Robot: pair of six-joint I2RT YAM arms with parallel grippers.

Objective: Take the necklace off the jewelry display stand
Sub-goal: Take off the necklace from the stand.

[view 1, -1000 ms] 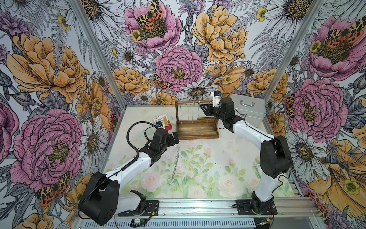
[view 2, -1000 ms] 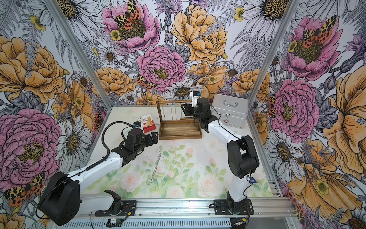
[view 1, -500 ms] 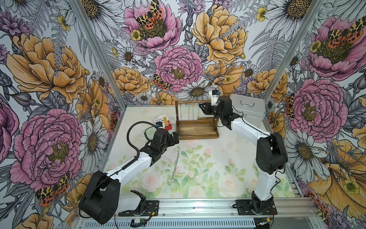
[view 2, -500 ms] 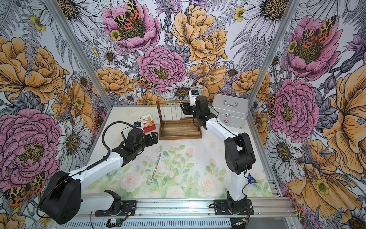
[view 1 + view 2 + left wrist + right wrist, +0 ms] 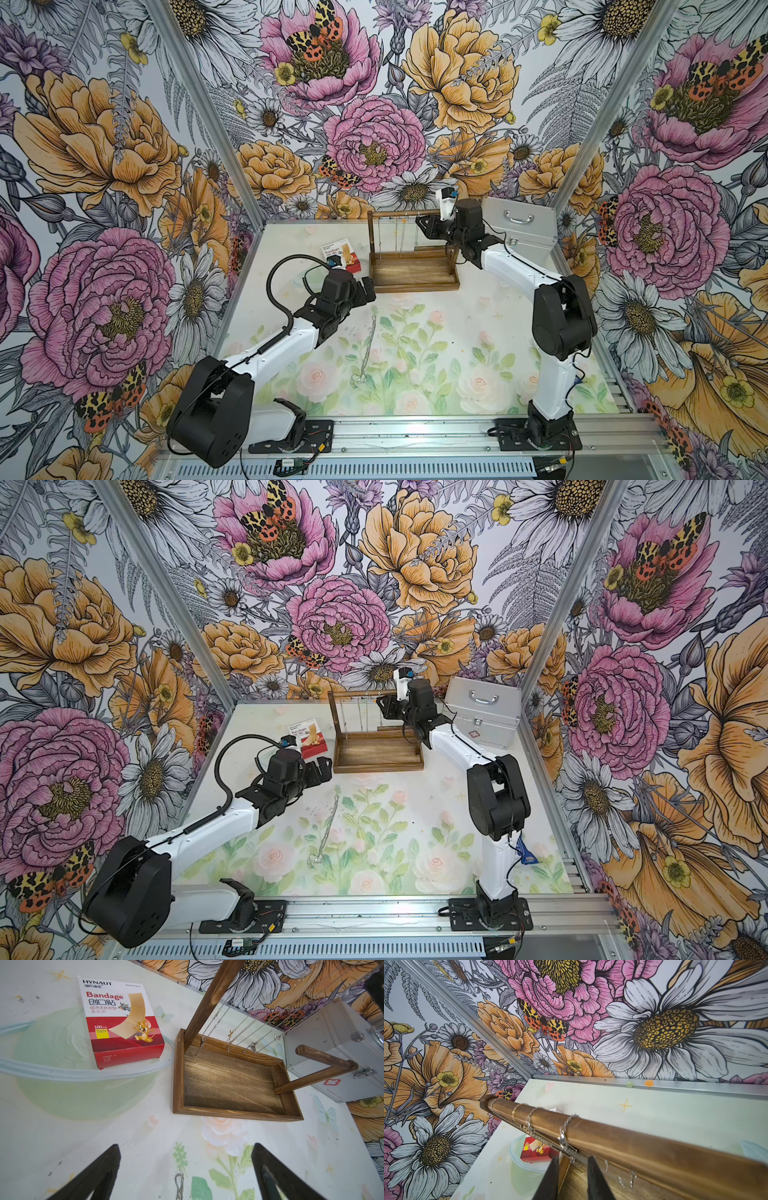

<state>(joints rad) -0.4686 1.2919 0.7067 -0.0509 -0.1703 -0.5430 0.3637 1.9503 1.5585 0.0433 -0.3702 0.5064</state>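
The dark brown jewelry display stand [image 5: 413,272] [image 5: 376,754] stands at the back of the table, its tray base [image 5: 178,1076] lying under the top rod [image 5: 633,1142]. Several thin necklaces [image 5: 564,1132] [image 5: 230,1033] hang over that rod. My right gripper [image 5: 572,1159] [image 5: 424,226] is up at the rod, its fingers [image 5: 550,1178] a narrow gap apart, with one chain's strands hanging at their tips, not pinched. Another necklace [image 5: 368,349] [image 5: 328,829] [image 5: 179,1184] lies stretched out on the table. My left gripper [image 5: 186,1147] [image 5: 369,291] hovers wide open over that necklace's far end.
A red and white bandage box [image 5: 343,255] [image 5: 122,1022] lies left of the stand. A silver metal case [image 5: 519,232] [image 5: 482,712] sits right of it, close behind my right arm. The back wall is just beyond the stand.
My right arm has shifted a little left and down, bringing its gripper closer to the top rod. The left arm and the necklace on the table have not moved.
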